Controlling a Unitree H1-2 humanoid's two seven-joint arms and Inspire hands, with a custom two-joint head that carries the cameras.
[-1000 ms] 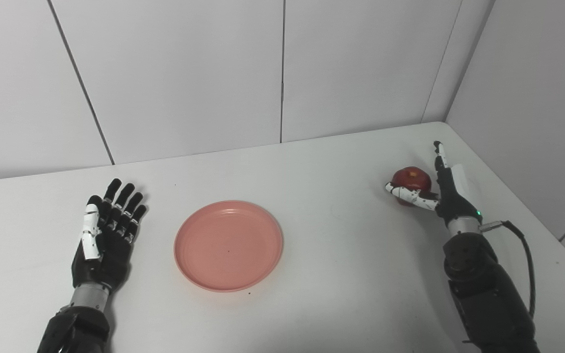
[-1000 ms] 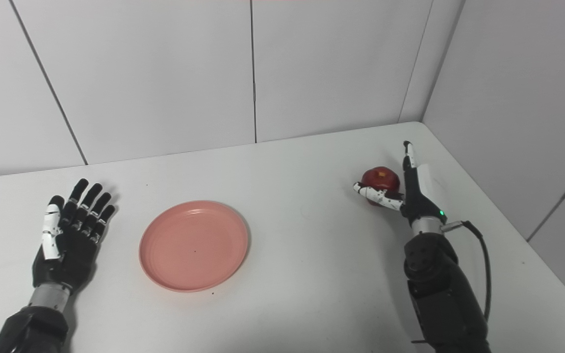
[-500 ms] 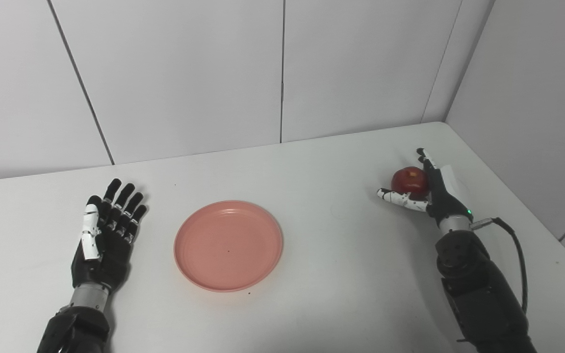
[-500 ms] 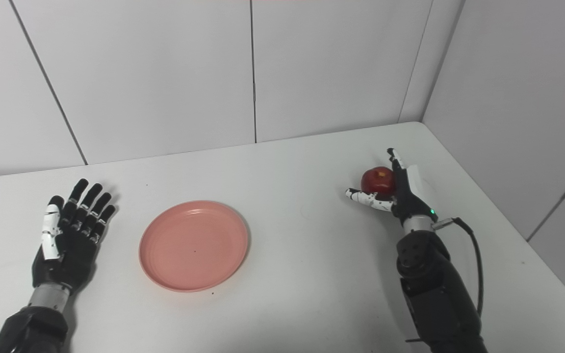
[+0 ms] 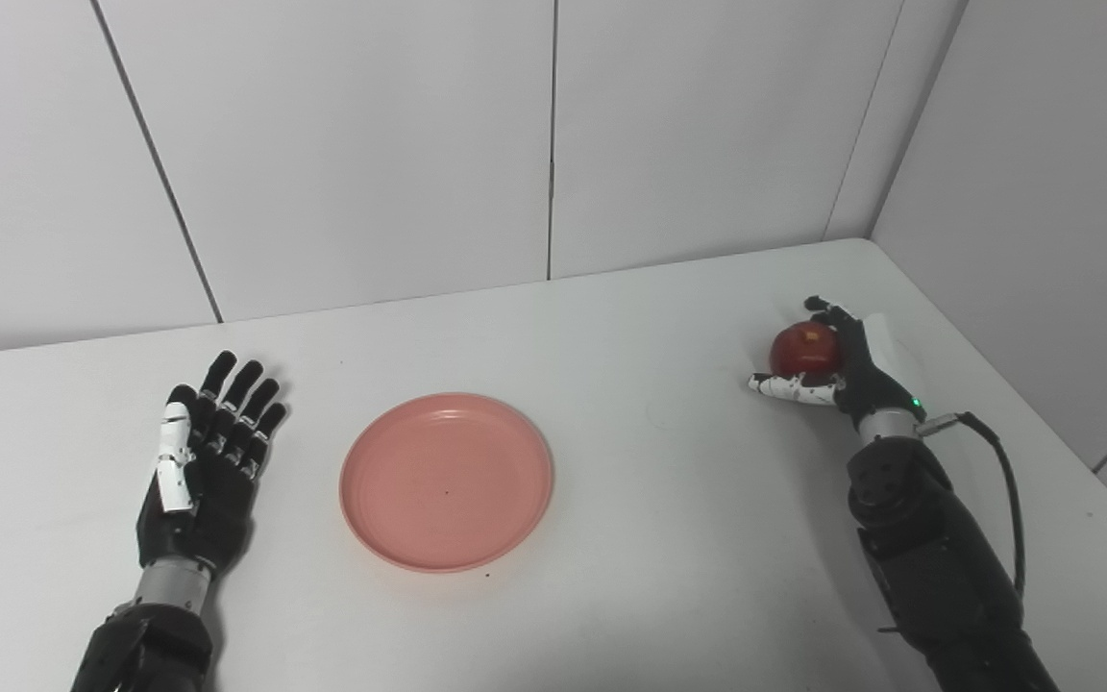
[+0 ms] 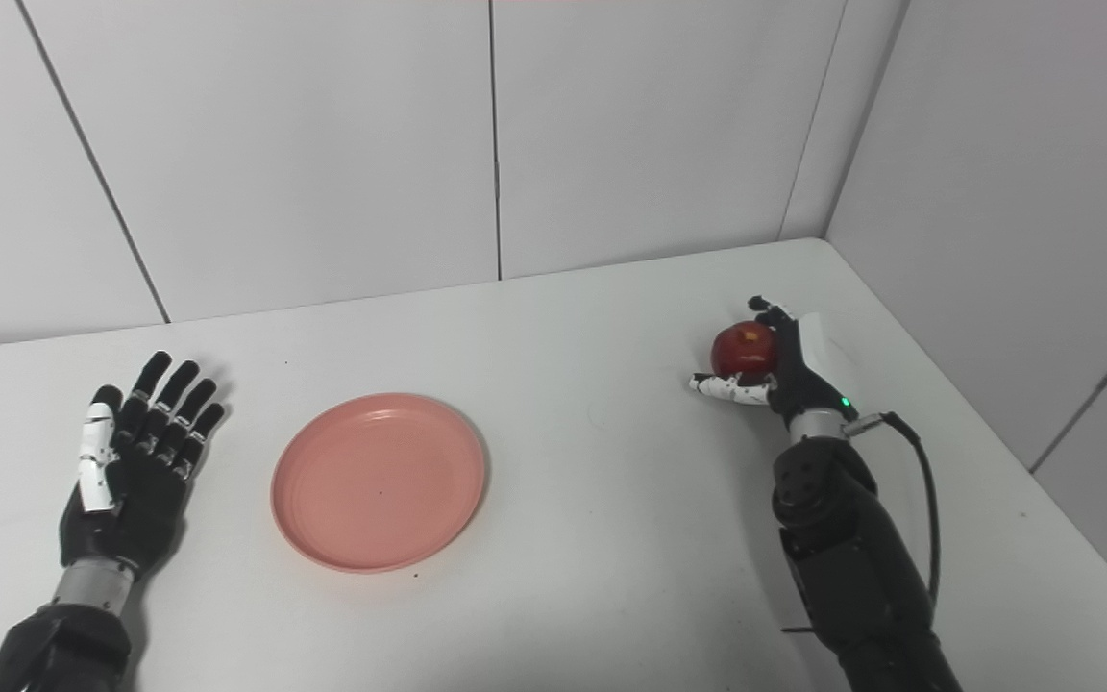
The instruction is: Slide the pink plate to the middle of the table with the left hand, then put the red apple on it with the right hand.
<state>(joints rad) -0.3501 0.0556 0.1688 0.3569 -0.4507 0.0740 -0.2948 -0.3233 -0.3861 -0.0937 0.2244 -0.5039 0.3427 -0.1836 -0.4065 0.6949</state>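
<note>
In the left eye view the right hand (image 5: 837, 370) at the right of the frame curls around the red apple (image 5: 805, 348), a firm, smooth, rounded fruit best cupped around its sides. In the right eye view the left hand (image 6: 131, 471) lies flat on the desk (image 6: 611, 481) with fingers spread and nothing in it, while the pink plate (image 6: 379, 481), likely light and rigid, sits left of centre.

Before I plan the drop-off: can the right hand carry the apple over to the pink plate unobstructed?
Probably yes. The right hand has its fingers around the red apple, and only bare table lies between it and the empty pink plate.
</note>
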